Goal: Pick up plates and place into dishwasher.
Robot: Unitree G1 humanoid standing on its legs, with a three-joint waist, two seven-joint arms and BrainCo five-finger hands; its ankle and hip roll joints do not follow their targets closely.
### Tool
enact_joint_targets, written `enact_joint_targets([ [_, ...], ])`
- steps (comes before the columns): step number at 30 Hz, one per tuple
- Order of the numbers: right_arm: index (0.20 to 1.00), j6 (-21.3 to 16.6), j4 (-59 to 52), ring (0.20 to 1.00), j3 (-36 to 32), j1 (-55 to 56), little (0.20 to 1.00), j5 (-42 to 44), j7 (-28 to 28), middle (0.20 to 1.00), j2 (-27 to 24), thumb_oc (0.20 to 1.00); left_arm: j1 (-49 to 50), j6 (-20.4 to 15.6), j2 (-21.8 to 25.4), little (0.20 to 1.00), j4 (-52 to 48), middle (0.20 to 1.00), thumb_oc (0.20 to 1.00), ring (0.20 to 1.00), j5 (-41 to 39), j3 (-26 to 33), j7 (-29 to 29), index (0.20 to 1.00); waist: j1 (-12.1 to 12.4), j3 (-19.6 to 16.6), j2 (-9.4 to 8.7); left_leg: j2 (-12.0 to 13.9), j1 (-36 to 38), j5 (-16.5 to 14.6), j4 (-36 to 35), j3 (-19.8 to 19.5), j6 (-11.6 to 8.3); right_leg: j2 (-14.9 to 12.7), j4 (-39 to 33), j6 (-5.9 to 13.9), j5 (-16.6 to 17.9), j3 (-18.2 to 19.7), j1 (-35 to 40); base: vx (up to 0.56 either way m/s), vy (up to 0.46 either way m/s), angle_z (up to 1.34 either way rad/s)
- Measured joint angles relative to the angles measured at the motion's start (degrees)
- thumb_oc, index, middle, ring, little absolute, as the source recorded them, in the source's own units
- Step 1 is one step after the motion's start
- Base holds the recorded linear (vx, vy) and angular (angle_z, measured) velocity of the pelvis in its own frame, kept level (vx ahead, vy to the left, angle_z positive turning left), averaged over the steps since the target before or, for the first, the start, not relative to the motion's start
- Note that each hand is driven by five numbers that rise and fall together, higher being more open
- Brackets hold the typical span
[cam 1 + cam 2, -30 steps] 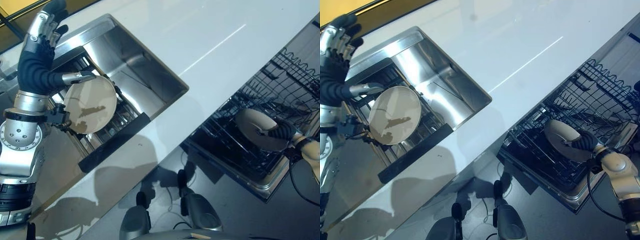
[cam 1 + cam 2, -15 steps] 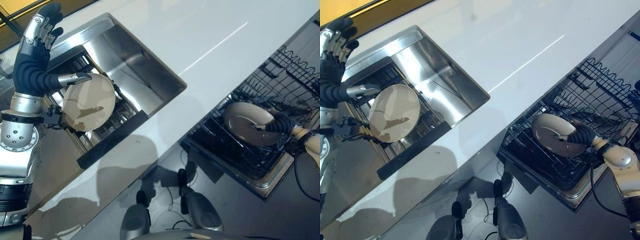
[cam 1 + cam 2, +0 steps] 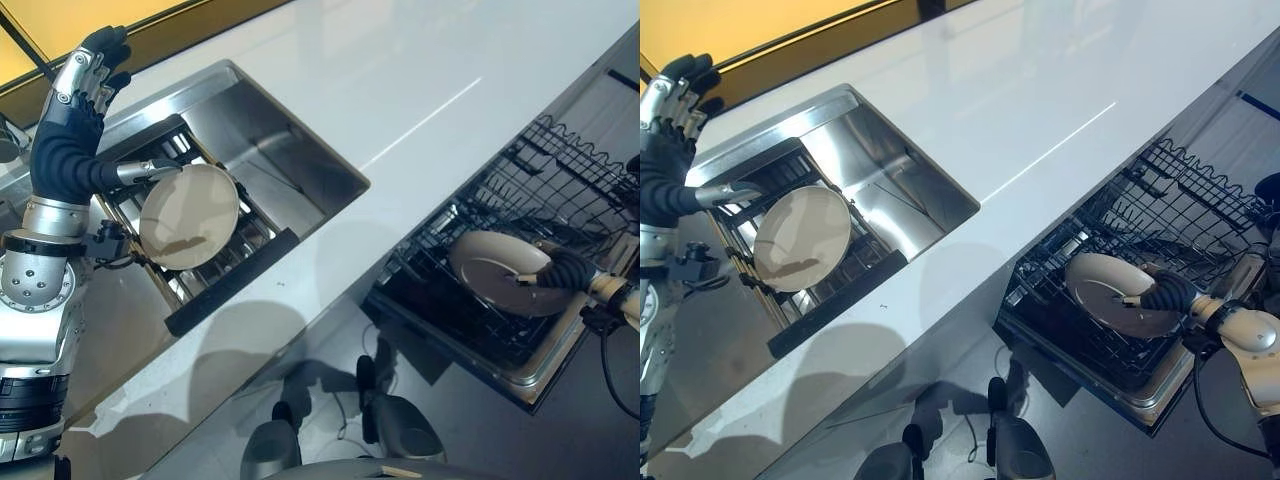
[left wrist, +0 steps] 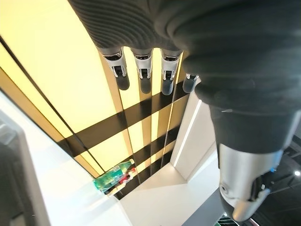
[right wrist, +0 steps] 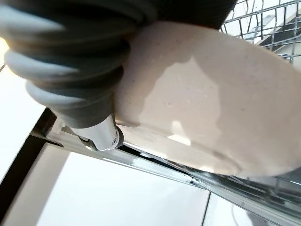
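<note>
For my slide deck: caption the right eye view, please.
Right hand holds a round beige plate in the black wire dishwasher rack; a second plate waits in the sink.

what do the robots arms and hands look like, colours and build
The left arm is silver-grey metal, the right one cream, both with rounded, drum-like joints dotted with small screws. Each wrist and hand back sits under a dark ribbed cover. The left hand has silver fingers with dark tips and a silver thumb. On the right hand mostly the dark cover shows, with a cream forearm behind it.
</note>
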Motion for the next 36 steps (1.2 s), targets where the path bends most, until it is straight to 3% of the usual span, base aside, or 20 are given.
enact_joint_targets([
  [5, 0.2, 1.31, 1.79, 0.2, 3.28, -1.39, 0.2, -2.96, -2.27, 0.2, -0.24, 0.2, -0.01, 0.05, 0.28, 1.0, 0.58, 1.0, 1.0, 1.0, 0.01, -1.33, 1.18, 1.0, 0.09, -0.17, -0.08, -0.17, -0.68, -0.04, 0.87, 0.0, 0.04, -0.3, -0.12, 0.06, 0.06, 0.15, -0.28, -0.11, -0.018, 0.0],
  [10, 0.2, 2.7, 4.62, 0.2, 7.68, -4.86, 0.2, -5.99, -4.44, 0.2, -0.92, 0.2, -0.73, 0.2, 1.88, 1.0, 1.55, 1.0, 1.0, 1.0, 0.04, -4.91, 3.47, 1.0, 0.04, -0.27, 0.07, -0.87, -5.79, -0.07, 3.15, -0.1, 0.27, -0.97, -0.27, 0.06, 1.43, 0.02, -4.43, -0.13, -0.015, -0.02],
  [14, 0.2, 3.93, 8.95, 0.2, 12.05, -9.29, 0.2, -7.25, -7.12, 0.2, -0.92, 0.2, -3.74, 0.48, 2.54, 1.0, 1.64, 1.0, 1.0, 1.0, 0.1, -7.1, 5.75, 1.0, 0.11, 2.44, 0.42, -1.05, -8.88, -0.47, 5.44, -0.87, 0.38, -1.03, -0.29, 0.2, 2.7, -0.02, -6.21, -0.15, -0.026, 0.02],
  [18, 0.2, 3.66, 12.06, 0.2, 15.11, -14.47, 0.2, -7.18, -9.31, 0.2, -0.73, 0.2, -6.96, 1.23, 2.76, 1.0, 2.45, 1.0, 1.0, 1.0, 0.17, -8.5, 7.69, 1.0, 0.07, 5.69, 1.0, -1.1, -11.17, -0.57, 6.96, -1.4, 0.35, -1.16, -0.35, 0.11, 3.32, -0.14, -7.62, -0.12, -0.029, 0.03],
  [28, 0.2, 1.95, 12.22, 0.2, 17.07, -19.03, 0.2, -5.46, -13.95, 0.2, -0.71, 0.2, -10.6, 2.29, 4.4, 1.0, 3.25, 1.0, 1.0, 1.0, 1.87, -9.96, 9.56, 1.0, -0.03, 6.96, 0.83, -1.09, -13.14, -0.58, 7.28, -1.61, 0.26, -1.1, -0.38, -0.32, 3.92, -0.24, -9.44, -0.07, -0.023, 0.0],
  [30, 1.0, 1.93, 12.21, 1.0, 16.99, -18.99, 1.0, -5.52, -15.52, 1.0, -0.64, 1.0, -10.65, 2.38, 4.4, 1.0, 3.26, 1.0, 1.0, 1.0, 1.87, -9.96, 9.56, 1.0, -0.07, 6.96, 0.82, -1.09, -13.08, -0.62, 7.2, -1.6, 0.29, -1.1, -0.36, -0.31, 3.93, -0.25, -9.42, 0.0, 0.0, 0.0],
  [36, 1.0, 2.28, 12.08, 1.0, 16.08, -15.95, 1.0, -8.05, -19.58, 1.0, -0.35, 1.0, -10.66, 2.7, 4.4, 1.0, 3.25, 1.0, 1.0, 1.0, 1.88, -9.35, 9.32, 1.0, -0.03, 7.01, 0.74, -0.92, -11.45, -0.66, 6.59, -1.54, 0.24, -0.93, -0.35, -0.35, 3.86, -0.24, -8.1, 0.02, -0.017, -0.01],
])
